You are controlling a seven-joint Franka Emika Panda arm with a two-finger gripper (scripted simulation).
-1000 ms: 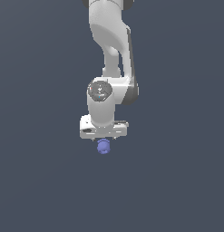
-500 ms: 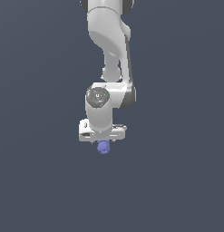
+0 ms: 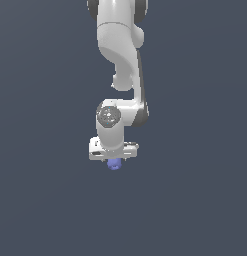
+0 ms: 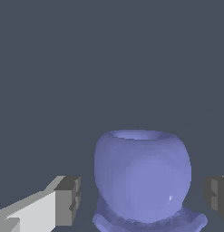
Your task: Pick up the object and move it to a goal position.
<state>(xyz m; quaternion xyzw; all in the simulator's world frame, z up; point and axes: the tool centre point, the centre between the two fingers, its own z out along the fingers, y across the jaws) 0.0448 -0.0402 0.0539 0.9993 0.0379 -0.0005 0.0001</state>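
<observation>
The object [image 3: 114, 164] is a small blue-violet roundish blob just under the white hand in the exterior view. In the wrist view the object [image 4: 143, 179] looks like a rounded pot shape with a flat rim and a flared base. My gripper [image 3: 114, 159] hangs straight over it, and in the wrist view my gripper [image 4: 143, 197] has one grey fingertip [image 4: 68, 201] on each side of the object. A narrow gap shows between each pad and the object, so the jaws are open and not touching it.
The white arm [image 3: 120, 60] comes down from the upper edge of the exterior view. A plain dark grey-blue surface fills the rest of both views. No other objects or goal marker show.
The hand has come down a little towards the object over the last second. The object has stayed in the same place.
</observation>
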